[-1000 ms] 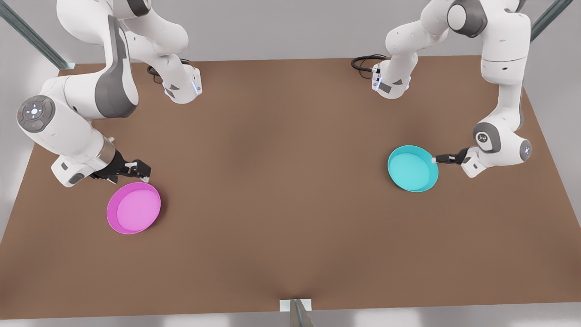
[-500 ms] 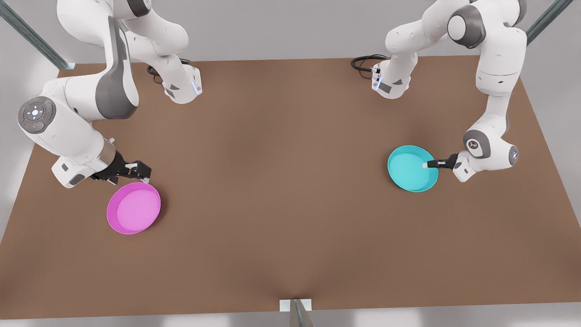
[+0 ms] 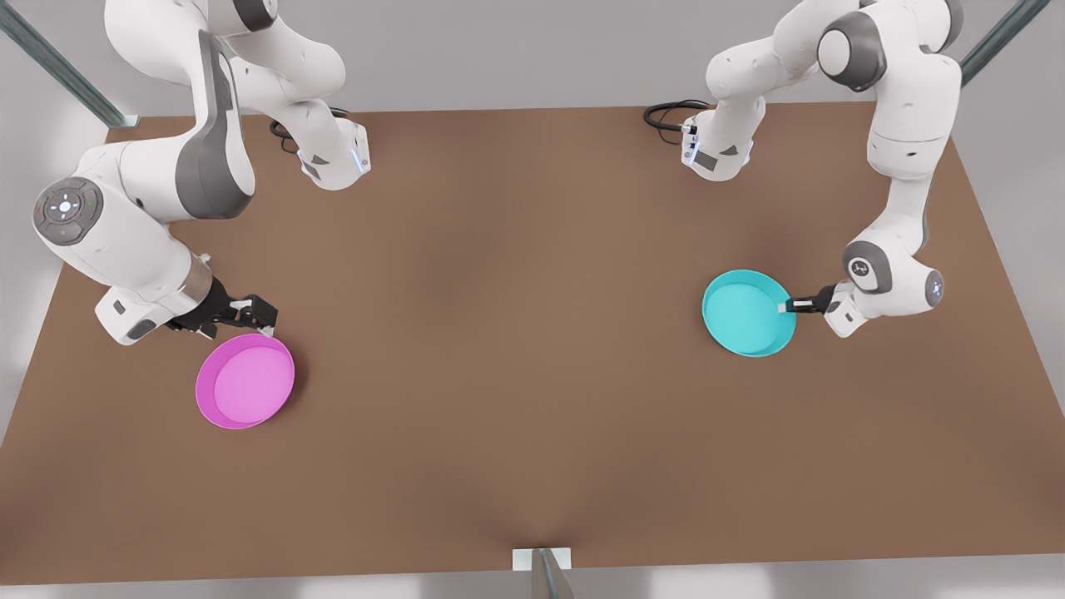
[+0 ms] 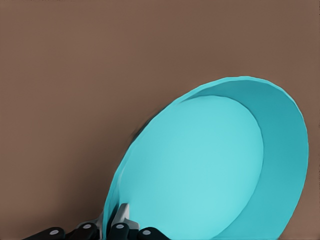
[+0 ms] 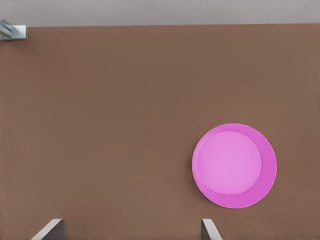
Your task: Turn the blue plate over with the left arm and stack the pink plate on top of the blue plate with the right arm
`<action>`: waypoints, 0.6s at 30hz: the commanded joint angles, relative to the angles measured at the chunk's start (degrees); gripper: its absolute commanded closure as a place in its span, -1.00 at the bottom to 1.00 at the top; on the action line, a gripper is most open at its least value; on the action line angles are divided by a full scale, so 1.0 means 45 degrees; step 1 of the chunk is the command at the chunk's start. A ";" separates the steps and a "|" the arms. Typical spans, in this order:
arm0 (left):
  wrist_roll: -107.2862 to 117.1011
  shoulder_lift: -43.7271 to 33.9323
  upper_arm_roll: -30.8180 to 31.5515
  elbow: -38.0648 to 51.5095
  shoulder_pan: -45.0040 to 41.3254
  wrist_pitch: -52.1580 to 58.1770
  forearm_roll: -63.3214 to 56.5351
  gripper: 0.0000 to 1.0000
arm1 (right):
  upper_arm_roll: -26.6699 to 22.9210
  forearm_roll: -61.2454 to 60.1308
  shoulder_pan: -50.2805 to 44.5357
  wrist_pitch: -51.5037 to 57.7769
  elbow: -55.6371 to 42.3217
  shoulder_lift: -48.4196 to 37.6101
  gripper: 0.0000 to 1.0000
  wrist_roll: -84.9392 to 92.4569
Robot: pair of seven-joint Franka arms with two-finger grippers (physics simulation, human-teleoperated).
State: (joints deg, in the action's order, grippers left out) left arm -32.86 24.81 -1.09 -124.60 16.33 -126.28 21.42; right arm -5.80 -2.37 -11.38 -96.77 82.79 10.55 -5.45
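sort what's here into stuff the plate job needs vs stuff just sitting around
Job:
blue plate, rim pinched in left claw
pink plate, flat on table, right claw open beside it

Just there:
black cable at the table's far edge
metal bracket at the near edge

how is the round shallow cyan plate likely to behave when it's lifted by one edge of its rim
The round shallow cyan plate looks rigid, keeping its shape while the left gripper pinches its rim, so it probably won't flex. Held at one edge, it may pivot or slip between the fingers. Its smooth surface looks slippery.
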 commanded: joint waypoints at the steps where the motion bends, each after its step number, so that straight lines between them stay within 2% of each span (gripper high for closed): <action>1: -0.0060 -0.0024 0.0007 0.0014 0.0004 0.0055 0.0298 0.57 | -0.0001 0.0000 -0.0011 0.0000 0.0000 -0.0001 -1.00 0.0000; 10: 0.0057 -0.1450 0.0085 0.0170 -0.0972 0.0816 -0.1673 0.57 | -0.0001 0.0000 0.0008 0.0000 -0.0020 0.0077 -1.00 0.0000; 18: 0.2557 -0.2642 0.0124 0.0346 -0.2476 0.2223 -0.6459 0.57 | -0.0001 0.0000 0.0086 0.0000 -0.0020 0.0097 -1.00 0.0020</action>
State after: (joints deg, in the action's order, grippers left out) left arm -20.46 13.04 -0.15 -122.39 4.69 -116.14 -7.13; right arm -5.80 -2.37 -10.98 -96.77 82.71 10.99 -5.41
